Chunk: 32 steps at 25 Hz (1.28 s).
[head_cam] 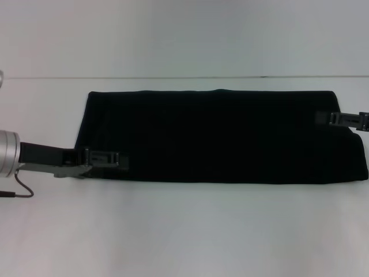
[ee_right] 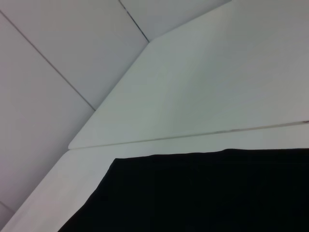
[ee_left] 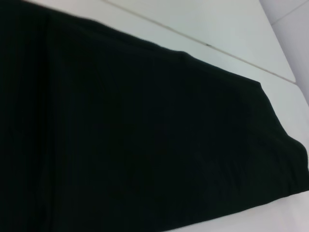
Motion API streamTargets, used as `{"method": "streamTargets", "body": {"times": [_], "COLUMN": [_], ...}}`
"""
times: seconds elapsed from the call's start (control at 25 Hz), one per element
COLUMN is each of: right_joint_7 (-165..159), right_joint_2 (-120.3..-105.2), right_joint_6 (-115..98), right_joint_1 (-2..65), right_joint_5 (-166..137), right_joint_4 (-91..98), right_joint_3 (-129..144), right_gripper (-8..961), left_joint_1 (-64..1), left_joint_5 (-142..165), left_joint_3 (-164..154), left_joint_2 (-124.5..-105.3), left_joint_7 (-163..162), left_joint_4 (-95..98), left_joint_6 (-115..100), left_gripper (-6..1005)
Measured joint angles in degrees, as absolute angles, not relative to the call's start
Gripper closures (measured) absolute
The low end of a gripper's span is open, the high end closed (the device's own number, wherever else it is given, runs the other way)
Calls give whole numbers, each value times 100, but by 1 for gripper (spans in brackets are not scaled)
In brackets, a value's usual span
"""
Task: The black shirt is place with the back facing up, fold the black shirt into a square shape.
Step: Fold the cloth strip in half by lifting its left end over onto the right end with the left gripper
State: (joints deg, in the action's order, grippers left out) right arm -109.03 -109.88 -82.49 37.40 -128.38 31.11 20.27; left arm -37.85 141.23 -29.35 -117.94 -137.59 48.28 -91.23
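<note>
The black shirt [head_cam: 219, 135] lies flat on the white table [head_cam: 184, 231] as a long folded band running left to right, with no lettering showing. My left gripper [head_cam: 106, 159] lies low over the shirt's front left corner. My right gripper [head_cam: 344, 119] reaches in from the right edge over the shirt's right end, toward the back. The shirt fills most of the left wrist view [ee_left: 135, 145]. Its edge also shows in the right wrist view [ee_right: 203, 193].
A thin black cable [head_cam: 20, 187] hangs from the left wrist near the table's left side. A seam [head_cam: 184, 77] crosses the table just behind the shirt. Bare white table lies in front of the shirt.
</note>
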Motion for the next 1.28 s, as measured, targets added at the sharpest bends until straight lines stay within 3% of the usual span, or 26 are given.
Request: {"method": "streamTargets", "body": {"times": [0.64,1.28], "right_joint_7": [-10685,-10746], "right_joint_2": [-10953,-10989], "right_joint_6": [-7866,-7692], "right_joint_1": [3813,3965], "right_joint_5": [-12845,-12823], "right_joint_4": [3114,3102], "right_joint_3": [2192,2286], "right_gripper": [77,77], "left_joint_1": [-3766,-3558], "left_joint_5": [13848,13827], "left_joint_3": [-2019,-1481], "left_joint_2": [-11683,-11725], "left_joint_7": [-15177,-16097], "left_joint_4": [3795,3505], "left_joint_6": [-8687,-8388], "left_gripper": [78,77]}}
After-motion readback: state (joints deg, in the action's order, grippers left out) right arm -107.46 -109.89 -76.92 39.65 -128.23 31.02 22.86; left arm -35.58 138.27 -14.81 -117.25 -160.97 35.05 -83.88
